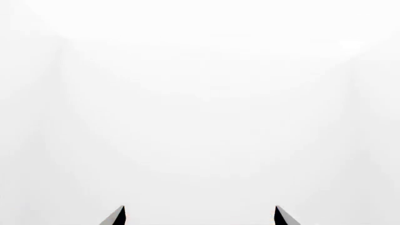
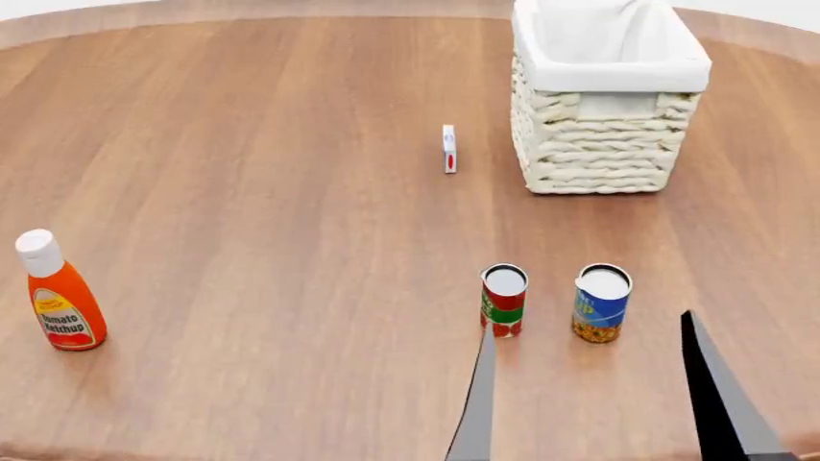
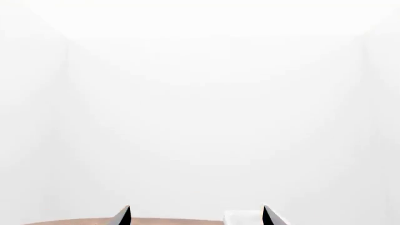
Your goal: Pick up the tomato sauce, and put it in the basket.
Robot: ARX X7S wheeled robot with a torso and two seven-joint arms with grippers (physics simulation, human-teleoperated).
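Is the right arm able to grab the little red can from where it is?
Not yet. The right gripper is open, but still too far from the tomato sauce and too high above it, with nothing between them. The blue-and-yellow can stands close beside it, so it must aim carefully.

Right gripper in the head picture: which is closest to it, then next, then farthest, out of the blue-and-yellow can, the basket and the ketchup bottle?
From the right gripper:
1. Blue-and-yellow can, ahead of the fingertips and well below them.
2. Basket, far back on the right.
3. Ketchup bottle, way over on the left side.
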